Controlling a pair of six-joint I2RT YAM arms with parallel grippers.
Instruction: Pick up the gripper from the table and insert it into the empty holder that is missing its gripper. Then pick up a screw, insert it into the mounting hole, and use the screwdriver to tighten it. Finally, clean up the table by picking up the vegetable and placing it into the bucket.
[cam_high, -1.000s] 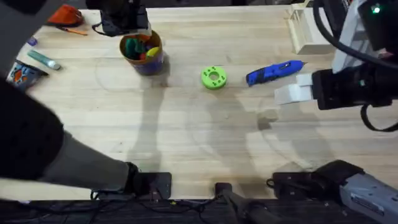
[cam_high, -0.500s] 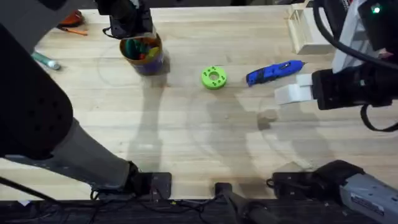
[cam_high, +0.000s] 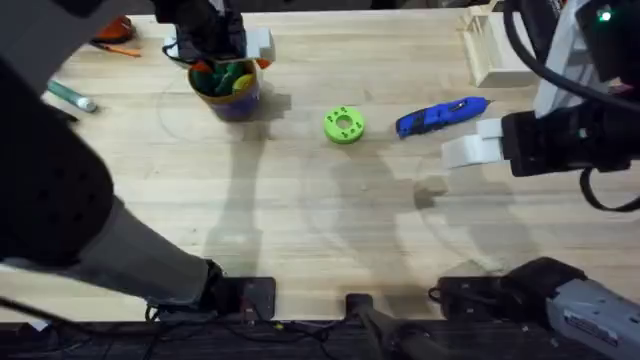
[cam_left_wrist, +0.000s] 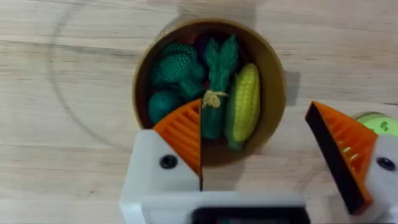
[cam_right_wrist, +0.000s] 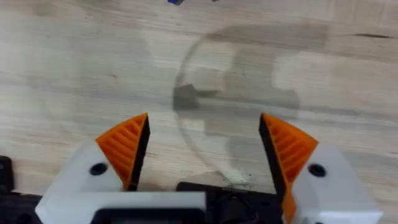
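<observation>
Pale plank wood makes up the surface (cam_high: 330, 220), and the action sits at its far left corner, where the bucket (cam_high: 228, 88) stands with the left gripper (cam_left_wrist: 261, 149) hanging directly above its mouth. From the left wrist camera the jaws are spread wide with nothing between them: one orange pad overlaps the near rim of the cup, the other sits out past its side. Inside lie toy pieces packed together, among them a dark green asparagus-like vegetable (cam_left_wrist: 217, 81) tied with a band, a corn cob (cam_left_wrist: 244, 102) and a knobbly green piece (cam_left_wrist: 175, 67). So the drop looks made, and the step in hand is clearing away cleanly.

To do that well, I would lift straight up before swinging anywhere, since the pad over the rim could catch the cup and tip it if the arm slid sideways first. Keep the jaws spread until they are above the rim.

Toward the right edge, the right gripper (cam_right_wrist: 202, 152) hovers over bare wood, its jaws also apart and empty. The screwdriver (cam_high: 440, 115) lies near the far right part of the surface, with a lime-green ring (cam_high: 343, 124) between it and the bucket; neither needs touching during the retreat.
</observation>
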